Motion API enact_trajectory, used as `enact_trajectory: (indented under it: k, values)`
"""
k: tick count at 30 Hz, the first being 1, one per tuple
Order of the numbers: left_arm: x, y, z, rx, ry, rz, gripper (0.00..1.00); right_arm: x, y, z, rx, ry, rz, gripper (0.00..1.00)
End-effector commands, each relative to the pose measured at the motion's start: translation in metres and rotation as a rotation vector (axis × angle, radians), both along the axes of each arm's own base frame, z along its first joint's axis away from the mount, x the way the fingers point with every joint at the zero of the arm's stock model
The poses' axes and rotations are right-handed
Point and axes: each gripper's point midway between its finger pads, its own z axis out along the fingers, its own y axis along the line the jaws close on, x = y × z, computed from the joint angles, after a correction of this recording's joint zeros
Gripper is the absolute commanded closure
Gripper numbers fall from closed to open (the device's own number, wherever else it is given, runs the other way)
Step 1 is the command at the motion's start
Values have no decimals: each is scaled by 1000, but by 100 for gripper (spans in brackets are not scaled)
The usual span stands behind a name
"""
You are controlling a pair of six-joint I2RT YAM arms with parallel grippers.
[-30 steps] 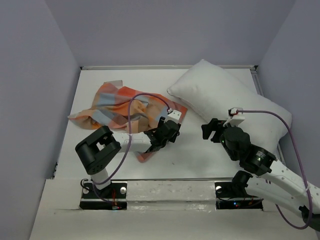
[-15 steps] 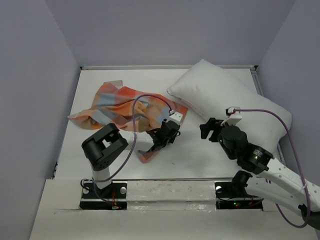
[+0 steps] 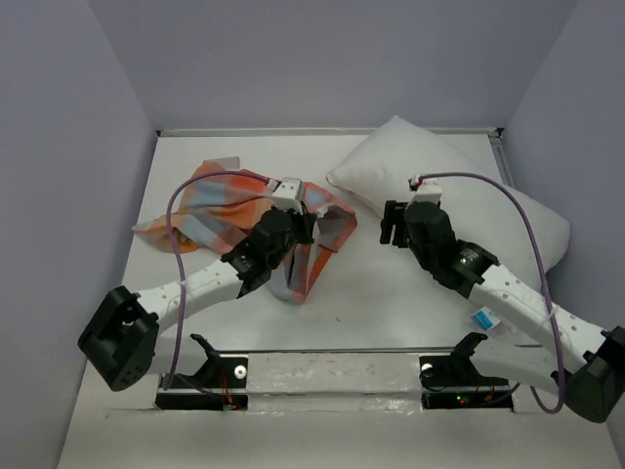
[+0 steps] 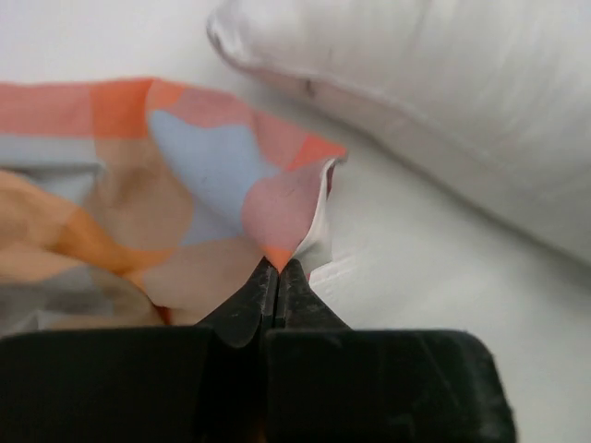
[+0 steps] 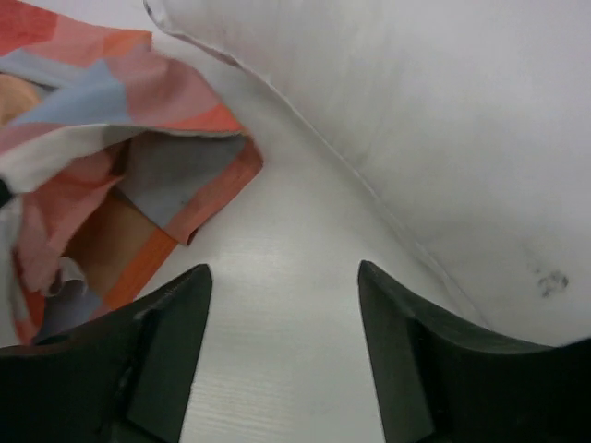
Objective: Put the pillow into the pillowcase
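The checked orange, peach and light blue pillowcase [image 3: 220, 200] lies crumpled at the left middle of the table. My left gripper [image 3: 299, 229] is shut on one of its edges, and a fold hangs down below the grip. In the left wrist view the jaws meet on the pillowcase [image 4: 185, 166] edge at my left gripper [image 4: 277, 265]. The plump white pillow [image 3: 459, 191] lies at the back right, also the pillow [image 4: 443, 83] and the pillow [image 5: 416, 120]. My right gripper [image 3: 391, 223] stands open over bare table by the pillow's near left side, my right gripper [image 5: 282, 272] empty, the pillowcase [image 5: 120, 120] to its left.
Lilac walls close in the white table [image 3: 371, 293] on the left, back and right. A metal rail [image 3: 322, 130] runs along the back edge. Purple cables [image 3: 176, 210] loop above both arms. A narrow strip of table separates pillowcase and pillow.
My left gripper has shut on the pillowcase edge and carried it up and toward the back. My right arm has reached farther back, closer to the pillow's left side.
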Motion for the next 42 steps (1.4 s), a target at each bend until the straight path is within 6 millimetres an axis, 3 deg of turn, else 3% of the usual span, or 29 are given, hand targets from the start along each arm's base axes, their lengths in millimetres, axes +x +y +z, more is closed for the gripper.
enact_trajectory:
  k: [1,3,4,5,6,7,9,13,14,15,17,19,21,22,23,24,25,26,27,28,29,30,32,33,35,36,38,40,42]
  values:
    - [4,5,42,-233,-38,-50,100,48,12,80,12,-145,85,22]
    - [9,12,45,-264,-42,-37,100,81,3,97,-28,-157,73,5]
    - [10,15,46,-281,-40,-41,100,93,0,101,-47,-157,78,2]
    - [11,15,51,-305,-51,-45,100,108,-9,103,-67,-149,62,0]
    - [11,17,51,-326,-43,-44,100,126,-5,80,-131,-75,100,0]
    - [10,19,55,-347,-49,-49,100,141,-2,104,-137,-106,102,0]
    - [13,25,63,-383,-63,-55,100,163,-5,97,-203,-64,81,0]
    - [16,37,72,-436,-77,-51,100,210,-2,63,-309,52,117,0]
    - [15,38,75,-448,-81,-56,100,223,3,34,-331,115,126,0]
    - [16,40,77,-453,-86,-54,100,235,5,41,-311,106,134,0]
    - [18,43,76,-460,-84,-56,100,241,5,15,-320,198,145,0]
    - [19,44,74,-470,-78,-60,100,252,6,-13,-344,258,138,13]
    - [20,45,74,-476,-79,-57,100,257,9,-26,-318,281,146,37]
    - [22,47,70,-475,-72,-51,100,261,7,-21,-286,272,128,67]
    - [22,49,68,-476,-70,-47,100,262,4,-16,-268,263,120,83]
    - [23,51,67,-483,-66,-43,100,265,2,10,-231,196,79,100]
    - [24,53,66,-485,-67,-41,100,265,-2,31,-212,140,46,100]
    - [25,54,66,-487,-66,-41,100,257,-7,36,-207,115,29,100]
    - [26,55,65,-487,-66,-39,100,258,-4,67,-156,9,27,100]
    - [27,55,67,-491,-67,-38,100,231,-10,129,-96,-119,24,100]
    - [29,54,64,-492,-59,-39,100,213,-12,126,-77,-120,44,100]
    - [31,55,67,-497,-67,-37,100,193,-2,143,-12,-158,114,100]
    - [36,52,68,-511,-62,-42,100,135,0,204,97,-312,204,100]
    - [38,51,68,-516,-60,-46,100,116,7,180,124,-264,265,100]
    - [44,48,77,-533,-74,-61,100,61,25,194,244,-306,444,100]
    - [47,48,81,-540,-80,-67,100,46,35,159,269,-233,503,100]
    - [52,45,88,-548,-87,-88,100,1,59,159,350,-248,676,100]
    - [56,47,97,-559,-102,-89,100,-27,76,131,377,-197,787,100]
    - [60,50,102,-571,-114,-86,100,-59,93,127,388,-191,889,100]
